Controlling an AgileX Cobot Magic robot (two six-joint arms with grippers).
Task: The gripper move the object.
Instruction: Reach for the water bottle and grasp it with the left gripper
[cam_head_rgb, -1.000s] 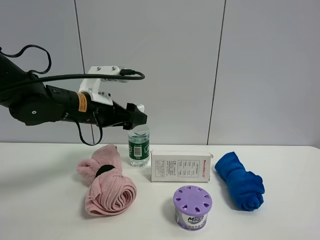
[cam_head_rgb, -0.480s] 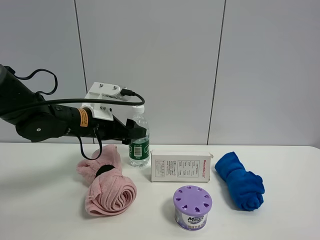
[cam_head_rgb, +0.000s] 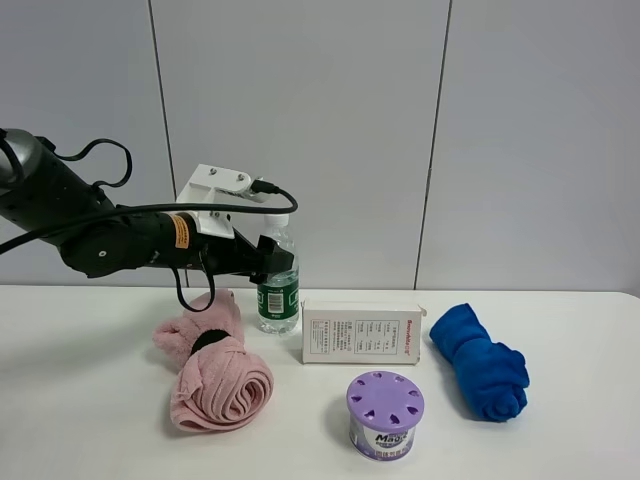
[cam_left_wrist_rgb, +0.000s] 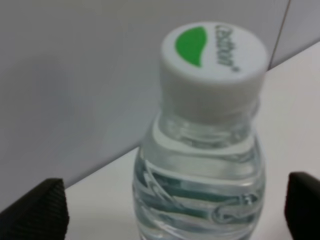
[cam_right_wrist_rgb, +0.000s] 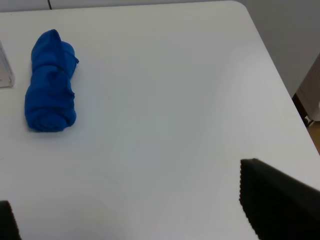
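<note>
The clear water bottle, with a white cap and dark green label, stands upright at the back of the white table. My left gripper, a black claw with a white block on top, is open with its fingers either side of the bottle's neck and shoulder. In the left wrist view the bottle fills the middle, between the two black fingertips of the left gripper, and they are apart from it. My right gripper is open and empty above bare table; it is out of the exterior view.
A pink rolled towel lies just left of and in front of the bottle. A white box stands right beside it. A purple-lidded can sits in front. A blue towel lies at the right and shows in the right wrist view.
My left arm has come down and drawn in a little. The gripper has dropped from the cap's height to the bottle's neck and shoulder. The bottle has not moved.
</note>
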